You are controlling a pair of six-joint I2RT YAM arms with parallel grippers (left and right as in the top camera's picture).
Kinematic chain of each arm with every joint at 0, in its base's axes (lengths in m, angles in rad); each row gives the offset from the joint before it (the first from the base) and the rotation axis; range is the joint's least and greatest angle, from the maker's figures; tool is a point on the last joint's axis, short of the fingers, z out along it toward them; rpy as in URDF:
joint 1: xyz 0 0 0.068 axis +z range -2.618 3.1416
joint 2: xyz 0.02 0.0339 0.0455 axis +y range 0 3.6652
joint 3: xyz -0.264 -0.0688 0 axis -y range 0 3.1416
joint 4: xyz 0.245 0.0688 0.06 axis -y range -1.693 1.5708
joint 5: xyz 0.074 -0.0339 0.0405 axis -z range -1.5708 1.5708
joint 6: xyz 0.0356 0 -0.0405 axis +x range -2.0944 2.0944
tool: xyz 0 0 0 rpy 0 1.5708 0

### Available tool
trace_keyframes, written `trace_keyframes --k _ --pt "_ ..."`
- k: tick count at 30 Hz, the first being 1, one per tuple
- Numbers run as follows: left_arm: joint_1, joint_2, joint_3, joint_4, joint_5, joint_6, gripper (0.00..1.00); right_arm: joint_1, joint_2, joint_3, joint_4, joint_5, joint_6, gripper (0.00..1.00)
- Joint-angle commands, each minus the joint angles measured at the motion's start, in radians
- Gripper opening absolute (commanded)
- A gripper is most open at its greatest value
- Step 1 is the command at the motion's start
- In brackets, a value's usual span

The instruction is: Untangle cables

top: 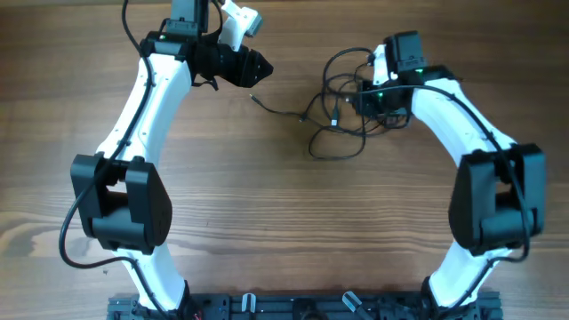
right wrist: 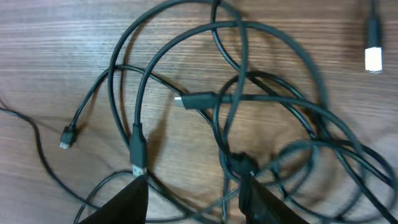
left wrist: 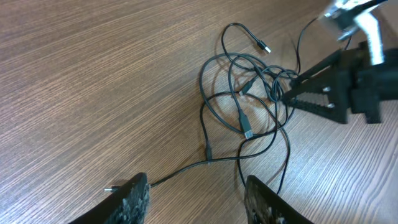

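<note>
Overhead view: cables (top: 336, 114) lie as one loose tangle of thin black loops on the wooden table (top: 267, 222), right of centre toward the far edge. One strand trails left from the heap and ends in a small plug (top: 255, 98). Left gripper (top: 264, 68) sits near that plug, well apart from the main heap. Right gripper (top: 360, 96) is at the tangle's right edge, over the loops. Left wrist view: left gripper (left wrist: 199, 200) has its jaws spread with bare wood in the gap. The trailing strand passes by one finger (left wrist: 132, 198), and the tangle (left wrist: 244, 124) lies beyond, with the right gripper (left wrist: 287, 97) nosed into its right side. Right wrist view: right gripper (right wrist: 193, 200) has its jaws parted, low over crossing loops (right wrist: 199, 99). Strands run through the gap, and one finger (right wrist: 264, 202) sits just beside a small knot. Nothing looks pinched.
</note>
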Motion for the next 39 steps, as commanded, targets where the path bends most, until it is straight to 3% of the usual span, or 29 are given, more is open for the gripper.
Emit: trace_keyframes --k 1,21,25,27,28,34,39 --pt "0.003 -0.035 0.011 -0.014 -0.002 -0.009 0.51 0.006 0.061 0.003 0.03 -0.021 -0.016 0.46" --pt "0.003 -0.091 0.011 -0.079 -0.002 -0.005 0.51 0.006 0.131 0.002 0.112 0.033 -0.084 0.43" --pt "0.003 -0.127 0.011 -0.083 -0.002 -0.005 0.51 0.006 0.143 0.002 0.117 0.056 -0.063 0.27" --pt "0.003 -0.142 0.011 -0.083 -0.002 -0.005 0.51 0.006 0.143 0.002 0.118 0.067 -0.057 0.08" --pt "0.003 -0.146 0.011 -0.083 -0.002 -0.005 0.51 0.006 0.143 0.002 0.117 0.082 -0.039 0.05" --pt "0.003 -0.147 0.011 -0.097 -0.002 -0.005 0.51 0.006 0.134 0.003 0.084 0.14 0.006 0.05" --pt "0.003 -0.147 0.011 -0.116 -0.002 -0.005 0.51 0.008 0.054 0.003 0.001 0.428 0.157 0.05"
